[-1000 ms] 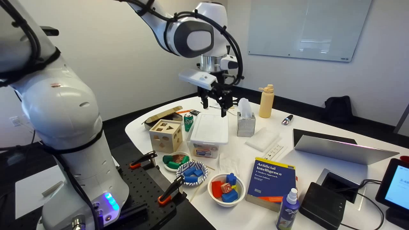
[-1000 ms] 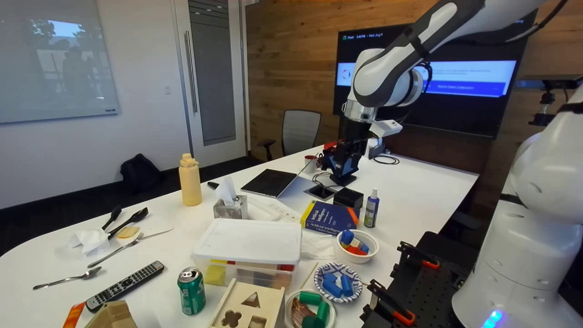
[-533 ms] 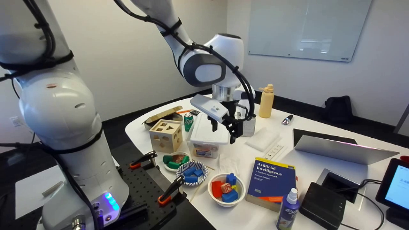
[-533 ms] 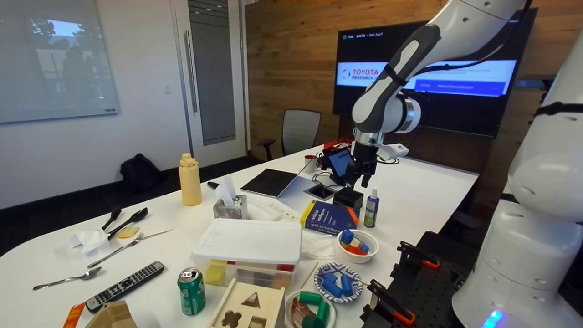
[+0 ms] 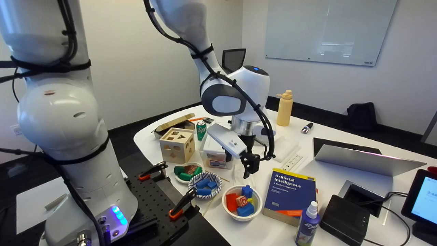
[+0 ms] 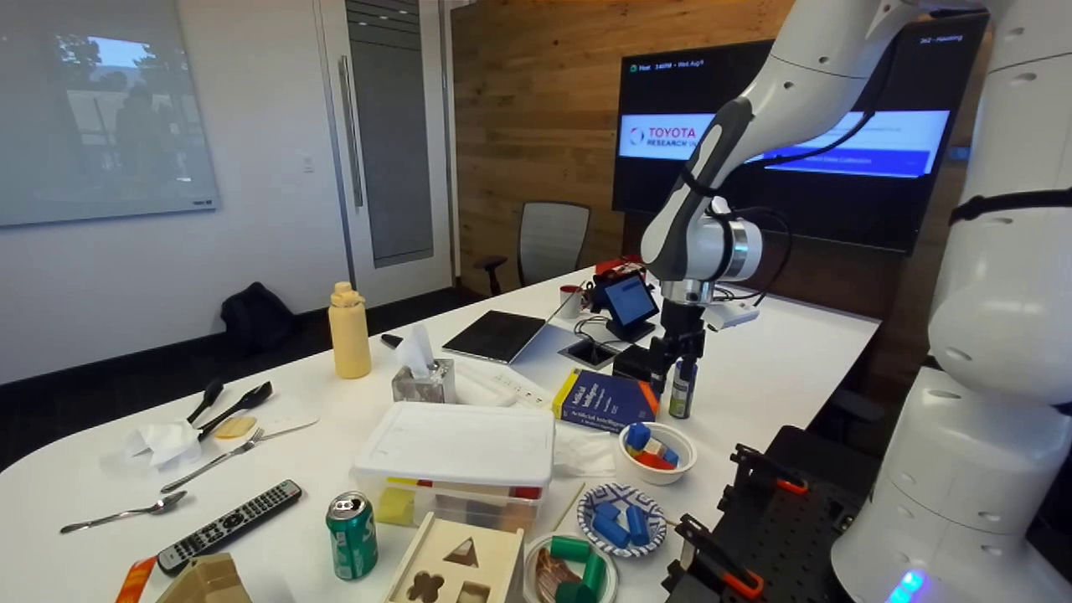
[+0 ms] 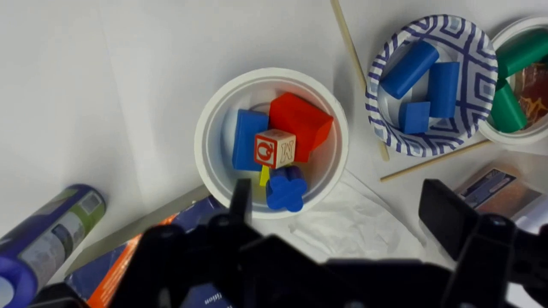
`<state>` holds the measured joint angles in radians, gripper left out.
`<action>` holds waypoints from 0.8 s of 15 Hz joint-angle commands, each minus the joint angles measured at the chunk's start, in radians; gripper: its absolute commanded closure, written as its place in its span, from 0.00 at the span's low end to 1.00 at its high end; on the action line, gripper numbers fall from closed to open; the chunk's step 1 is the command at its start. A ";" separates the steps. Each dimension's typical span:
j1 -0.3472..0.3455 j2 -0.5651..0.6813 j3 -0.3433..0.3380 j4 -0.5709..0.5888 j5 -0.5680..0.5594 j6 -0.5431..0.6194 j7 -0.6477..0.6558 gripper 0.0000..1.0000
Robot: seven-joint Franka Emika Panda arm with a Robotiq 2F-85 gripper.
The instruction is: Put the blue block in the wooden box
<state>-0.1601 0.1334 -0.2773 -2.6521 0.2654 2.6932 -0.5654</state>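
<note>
Several blue blocks are in view. A flower-shaped blue block [image 7: 286, 188] and a blue wedge-like block [image 7: 249, 140] lie in the white bowl [image 5: 225, 208] with red, yellow and letter blocks. Two blue cylinders [image 7: 411, 70] and a small blue cube [image 7: 415, 117] lie in the patterned bowl [image 6: 590, 536]. The wooden box [image 5: 177, 145] with shape holes stands at the table's near edge, partly cut off in an exterior view [image 6: 461, 553] and out of the wrist view. My gripper [image 7: 337, 190] is open and empty, above the table by the white bowl's rim; it shows in an exterior view [image 5: 238, 167].
A lidded plastic container [image 6: 456, 456] stands beside the wooden box. A blue book [image 5: 290, 191] and a spray bottle [image 5: 307, 227] stand beside the white bowl. A bowl with green blocks [image 6: 569, 548], a soda can [image 6: 352, 536] and thin sticks are nearby.
My arm has come down from high above the container and moved back toward the robot base, bringing the open gripper near the white bowl. The table objects have not moved.
</note>
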 commanded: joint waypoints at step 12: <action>-0.110 0.279 0.136 0.135 -0.077 0.090 0.188 0.00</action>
<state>-0.2327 0.3223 -0.1694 -2.5866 0.2173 2.7633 -0.4291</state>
